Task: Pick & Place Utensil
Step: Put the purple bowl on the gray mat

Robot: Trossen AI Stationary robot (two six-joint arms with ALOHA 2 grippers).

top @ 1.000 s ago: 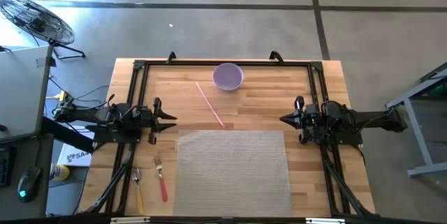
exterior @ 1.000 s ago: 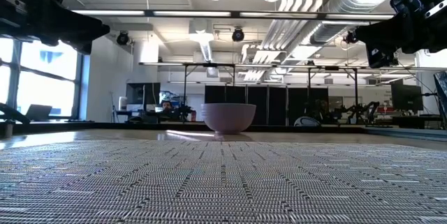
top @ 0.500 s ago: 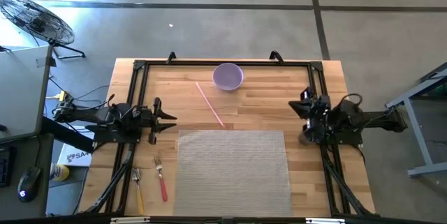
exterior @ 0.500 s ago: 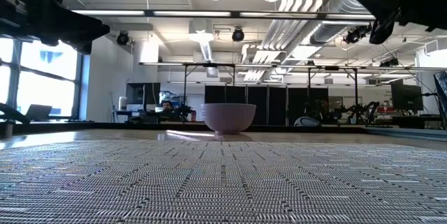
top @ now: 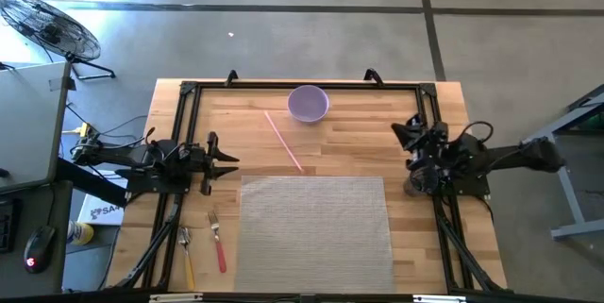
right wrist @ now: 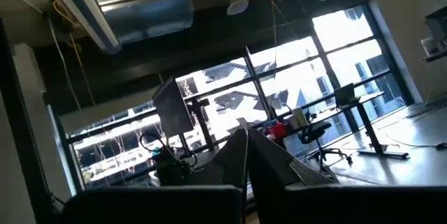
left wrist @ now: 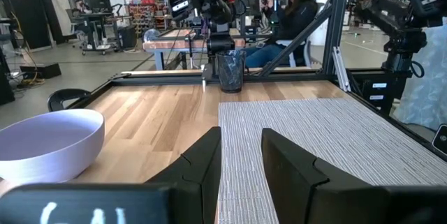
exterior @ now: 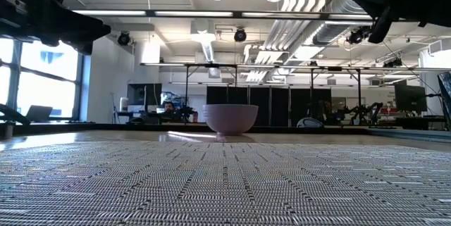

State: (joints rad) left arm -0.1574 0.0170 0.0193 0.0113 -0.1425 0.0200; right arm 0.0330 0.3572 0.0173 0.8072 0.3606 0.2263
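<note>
A fork and a spoon lie flat on the wooden table left of the mat: the fork with a red handle point(top: 218, 244), the spoon with a yellow handle point(top: 188, 258). A lilac bowl point(top: 308, 103) point(exterior: 230, 119) point(left wrist: 49, 144) stands near the far edge. A thin pink stick point(top: 283, 141) lies between bowl and mat. My left gripper point(top: 232, 160) point(left wrist: 241, 155) hovers open at the table's left side, pointing right, above the fork and spoon's far side. My right gripper point(top: 397, 131) point(right wrist: 246, 155) is shut, raised at the right side and tipped upward; its wrist view shows ceiling, windows and desks.
A grey woven placemat point(top: 316, 229) point(exterior: 225, 184) point(left wrist: 314, 133) covers the table's near middle. A black frame rail point(top: 302, 85) runs around the tabletop. A person point(left wrist: 293, 15) sits in the room beyond the table. A fan point(top: 47, 25) stands on the floor, left.
My right gripper has drawn back toward the table's right and far edges, risen and tipped upward. It stays shut. The left arm, fork, spoon, bowl and stick have kept still.
</note>
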